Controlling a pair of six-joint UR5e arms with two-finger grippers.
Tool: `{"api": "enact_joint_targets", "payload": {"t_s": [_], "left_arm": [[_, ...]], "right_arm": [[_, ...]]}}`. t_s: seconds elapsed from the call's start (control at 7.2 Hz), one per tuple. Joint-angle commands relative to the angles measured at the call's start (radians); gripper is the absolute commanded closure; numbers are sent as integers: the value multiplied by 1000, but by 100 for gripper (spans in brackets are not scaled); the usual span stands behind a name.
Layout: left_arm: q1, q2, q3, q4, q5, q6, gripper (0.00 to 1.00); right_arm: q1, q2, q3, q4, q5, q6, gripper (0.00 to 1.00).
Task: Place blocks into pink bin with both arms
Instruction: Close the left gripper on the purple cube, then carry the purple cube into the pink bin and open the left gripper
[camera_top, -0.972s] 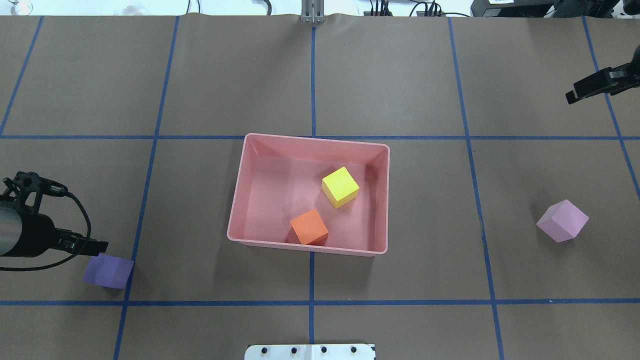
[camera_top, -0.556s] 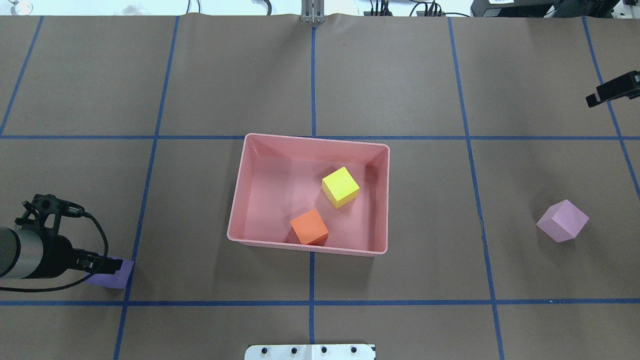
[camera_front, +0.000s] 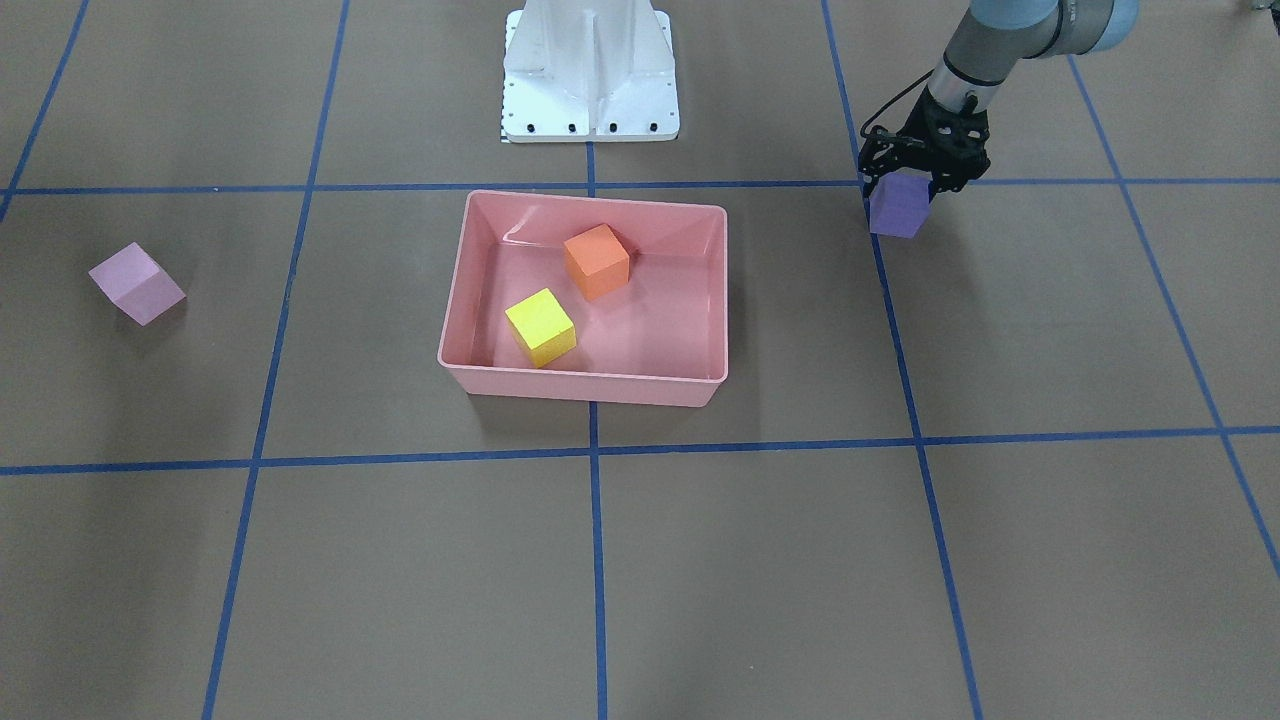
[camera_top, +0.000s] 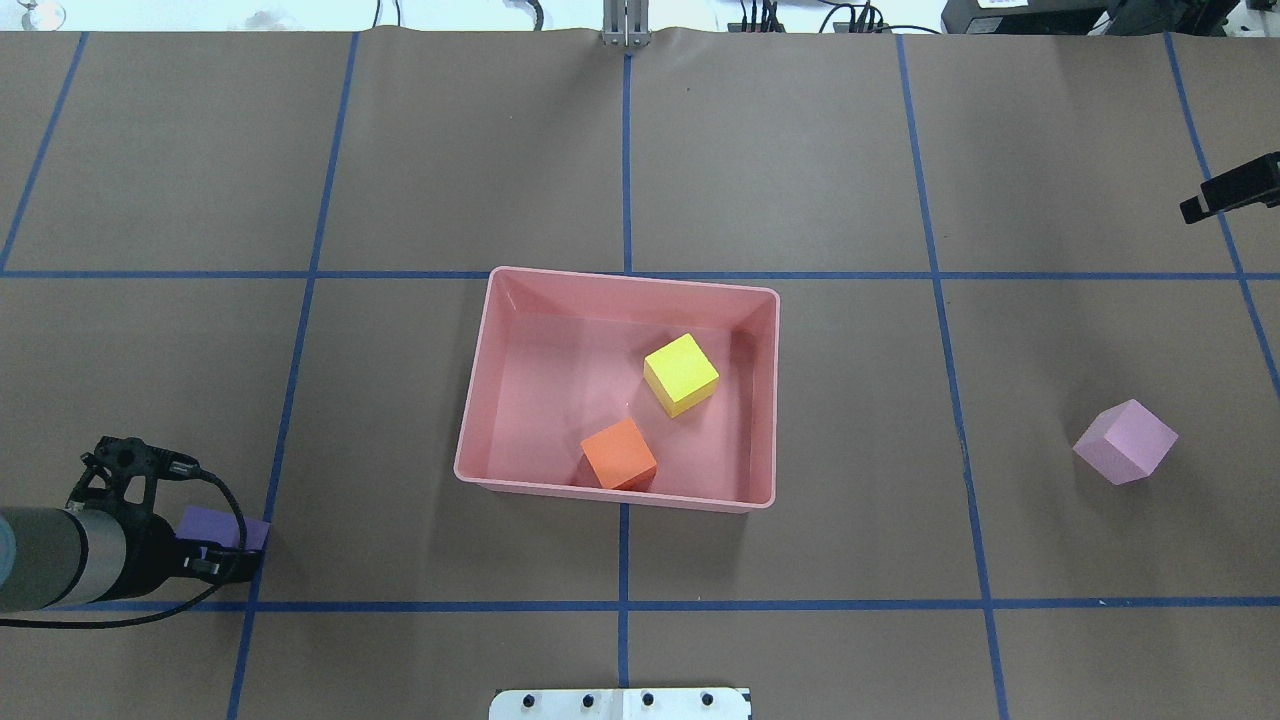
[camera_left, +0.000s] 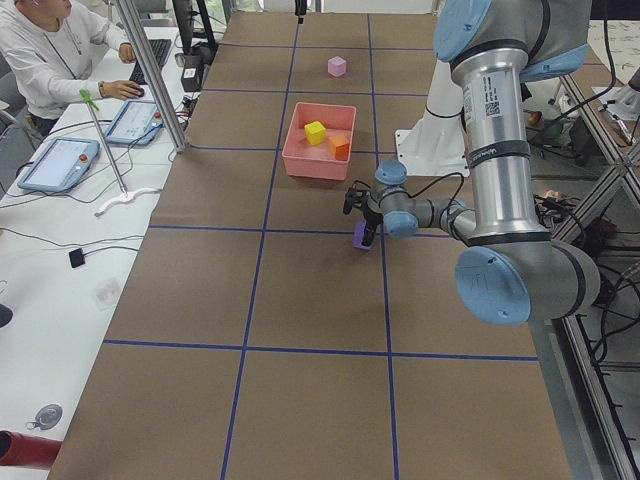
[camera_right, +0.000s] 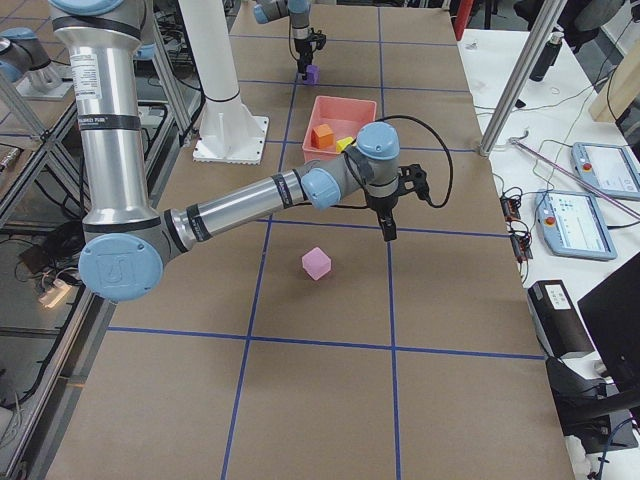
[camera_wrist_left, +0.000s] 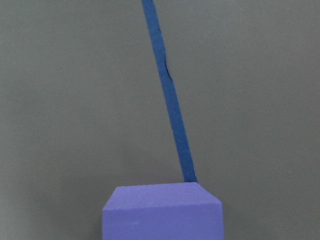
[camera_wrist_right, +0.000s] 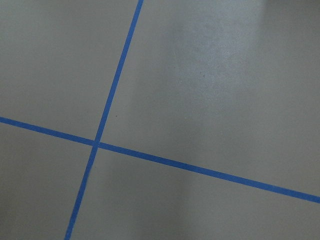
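Observation:
The pink bin (camera_top: 520, 360) sits mid-table and holds the yellow cube (camera_top: 681, 374) and the orange cube (camera_top: 619, 453); it also shows in the front view (camera_front: 585, 385). The purple cube (camera_top: 225, 525) lies on the table at the near left. My left gripper (camera_front: 900, 188) is down over the purple cube (camera_front: 898, 210), its jaws open on either side of it. The left wrist view shows the purple cube (camera_wrist_left: 162, 212) close at the bottom edge. The light pink cube (camera_top: 1125, 442) lies alone at the right. My right gripper (camera_top: 1195, 208) hangs open and empty at the far right edge, well beyond that cube.
The white robot base (camera_top: 620, 703) is at the near edge. Blue tape lines cross the brown table. An operator (camera_left: 60, 50) sits at a side bench with tablets beyond the table's far edge. A metal post (camera_top: 625, 25) stands at the far middle edge.
My left gripper has moved toward the near edge and come down over the purple cube. My right gripper has drawn back toward the right edge.

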Motion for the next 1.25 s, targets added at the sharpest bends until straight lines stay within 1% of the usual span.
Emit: {"api": "enact_joint_targets", "payload": {"t_s": [0.0,0.14,0.28,0.56,0.69,0.83,0.97,1.11], "left_arm": [[1,-13,-16,0,11,-15,100],[-5,-14,-74,8,3,-15,100],[-8,-80,-131,20,-3,-15,100],[-68,-348,-130,135,-6,-38,100],[-71,-472,-105,155,-5,-100,100],[-73,-584,-60,225,-2,-122,100],[-77,-678,5,253,6,-124,100],[-97,-694,39,252,5,-127,75]], "right_arm": [[0,-5,-1,-1,0,-11,0],[0,-22,-1,-1,1,-40,0],[4,-27,-1,-1,2,-50,0],[4,-48,-1,0,0,-53,0],[4,-65,-3,0,-2,-50,0],[4,-79,-9,23,-2,-50,0],[4,-87,-42,85,-2,-42,0],[4,-87,-69,124,-2,-39,0]]}}
